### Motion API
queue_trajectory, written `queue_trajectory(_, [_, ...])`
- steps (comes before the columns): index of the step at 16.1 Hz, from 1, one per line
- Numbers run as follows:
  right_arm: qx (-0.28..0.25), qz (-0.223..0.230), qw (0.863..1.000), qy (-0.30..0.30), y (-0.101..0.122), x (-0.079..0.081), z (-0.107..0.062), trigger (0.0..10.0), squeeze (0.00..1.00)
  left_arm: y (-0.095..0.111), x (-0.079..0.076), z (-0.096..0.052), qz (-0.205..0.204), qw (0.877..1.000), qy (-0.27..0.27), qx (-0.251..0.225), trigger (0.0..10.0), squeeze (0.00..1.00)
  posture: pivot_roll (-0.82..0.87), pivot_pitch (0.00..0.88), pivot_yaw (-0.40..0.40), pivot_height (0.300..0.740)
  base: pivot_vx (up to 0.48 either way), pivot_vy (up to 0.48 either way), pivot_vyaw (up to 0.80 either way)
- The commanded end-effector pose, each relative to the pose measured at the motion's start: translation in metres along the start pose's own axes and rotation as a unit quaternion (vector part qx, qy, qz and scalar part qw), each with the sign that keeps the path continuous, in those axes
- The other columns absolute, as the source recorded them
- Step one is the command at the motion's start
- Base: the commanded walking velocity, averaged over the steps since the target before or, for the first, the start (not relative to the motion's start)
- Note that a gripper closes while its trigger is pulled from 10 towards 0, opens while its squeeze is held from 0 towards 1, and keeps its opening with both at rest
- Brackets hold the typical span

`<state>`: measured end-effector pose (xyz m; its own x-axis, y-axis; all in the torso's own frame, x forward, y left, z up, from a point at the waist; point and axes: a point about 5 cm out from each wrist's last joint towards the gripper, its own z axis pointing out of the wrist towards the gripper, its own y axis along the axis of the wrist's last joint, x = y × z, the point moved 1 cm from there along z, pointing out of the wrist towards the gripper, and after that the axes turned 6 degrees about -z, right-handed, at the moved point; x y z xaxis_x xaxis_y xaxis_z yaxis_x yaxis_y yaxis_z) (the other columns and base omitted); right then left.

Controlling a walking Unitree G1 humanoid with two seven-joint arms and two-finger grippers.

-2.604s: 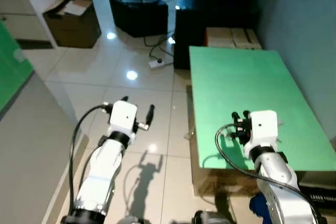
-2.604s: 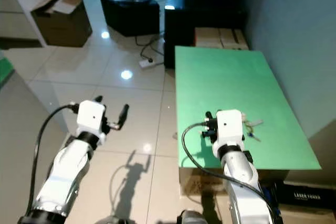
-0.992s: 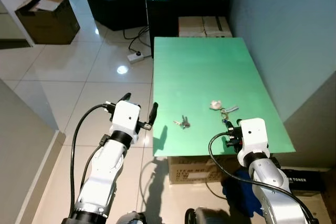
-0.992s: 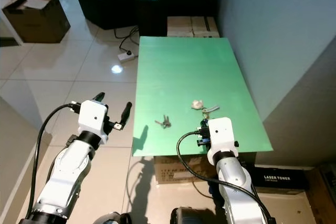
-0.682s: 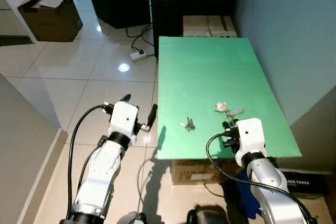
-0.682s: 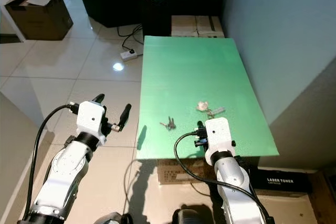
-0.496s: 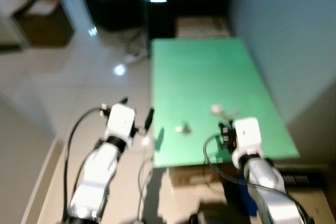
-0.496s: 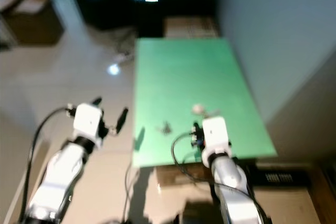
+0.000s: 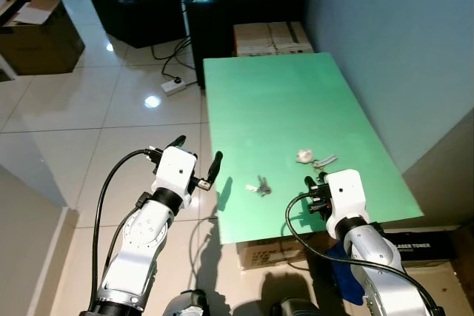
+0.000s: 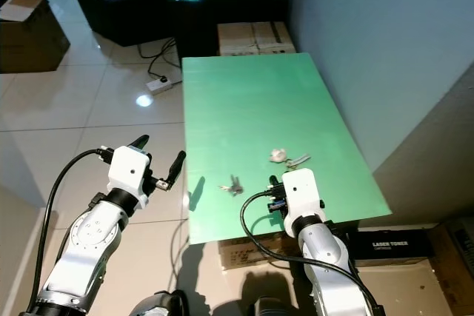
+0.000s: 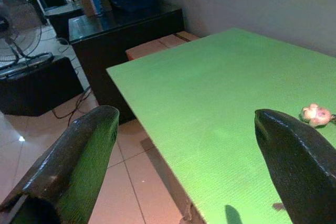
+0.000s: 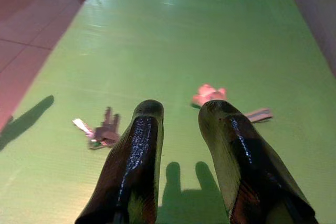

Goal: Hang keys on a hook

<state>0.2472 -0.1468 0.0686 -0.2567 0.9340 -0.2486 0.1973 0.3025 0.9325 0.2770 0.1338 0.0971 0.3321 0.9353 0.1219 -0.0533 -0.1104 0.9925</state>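
A small bunch of keys (image 9: 258, 188) lies on the green table (image 9: 274, 101) near its front edge. A pinkish charm (image 9: 304, 156) with a grey tag (image 12: 260, 114) lies a little farther right. My right gripper (image 9: 315, 186) hovers low over the table's front edge, between the two. Its fingers (image 12: 142, 145) stand a little apart with nothing in them. In the right wrist view the keys (image 12: 102, 132) lie ahead and to one side, the charm (image 12: 208, 94) just past the fingertips. My left gripper (image 9: 196, 160) is open over the floor, left of the table.
A grey wall runs along the table's right side. Cardboard boxes (image 9: 270, 35) and a black cabinet (image 9: 237, 12) stand behind the table, another box (image 9: 270, 253) under it. A power strip (image 9: 174, 85) with cables, a fan base (image 9: 137, 9) and an open carton (image 9: 37, 31) sit on the tiled floor.
The whole view has swung and shifted with the camera, with blur half a second ago. The keys and charm lie where they lay. Both arms have shifted and turned somewhat.
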Motion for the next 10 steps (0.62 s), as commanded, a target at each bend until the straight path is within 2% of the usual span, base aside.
queue_trajectory(1, [0.005,-0.014,1.000,0.006,-0.002,0.001,0.002,10.0,0.00,-0.002,0.001,-0.003,0.005,1.000,0.000,0.008,10.0,0.00,-0.14,0.140,0.028,0.740,0.000,0.000,0.00])
queue_trajectory(2, [0.011,-0.025,1.000,0.006,-0.004,0.002,0.005,10.0,0.00,-0.001,0.002,-0.003,0.006,1.000,0.001,0.008,10.0,0.00,-0.14,0.149,0.030,0.740,0.000,0.000,0.00])
queue_trajectory(3, [0.012,-0.015,1.000,0.016,-0.004,0.003,0.008,10.0,0.00,0.000,0.002,-0.003,0.007,1.000,-0.001,0.008,10.0,0.00,-0.13,0.160,0.035,0.740,0.000,0.000,0.00])
queue_trajectory(4, [0.010,-0.009,1.000,0.024,-0.004,0.005,0.013,10.0,1.00,0.000,0.002,-0.005,0.008,1.000,-0.003,0.008,10.0,0.00,-0.13,0.166,0.039,0.740,0.000,0.000,0.00])
queue_trajectory(6, [0.017,-0.001,0.999,0.036,-0.007,0.011,0.031,10.0,1.00,0.004,0.003,-0.008,0.013,1.000,-0.010,0.000,10.0,0.00,-0.11,0.191,0.051,0.740,0.000,0.000,0.00])
queue_trajectory(8, [0.049,0.025,0.998,0.036,-0.016,0.021,0.057,10.0,1.00,0.004,0.006,-0.014,0.019,1.000,-0.016,0.007,10.0,0.00,-0.09,0.210,0.054,0.740,0.000,0.000,0.00])
queue_trajectory(10, [0.062,0.020,0.997,0.043,-0.019,0.029,0.068,10.0,1.00,0.008,0.007,-0.016,0.017,1.000,-0.021,0.006,10.0,0.00,-0.04,0.234,0.049,0.740,0.000,0.000,0.00])
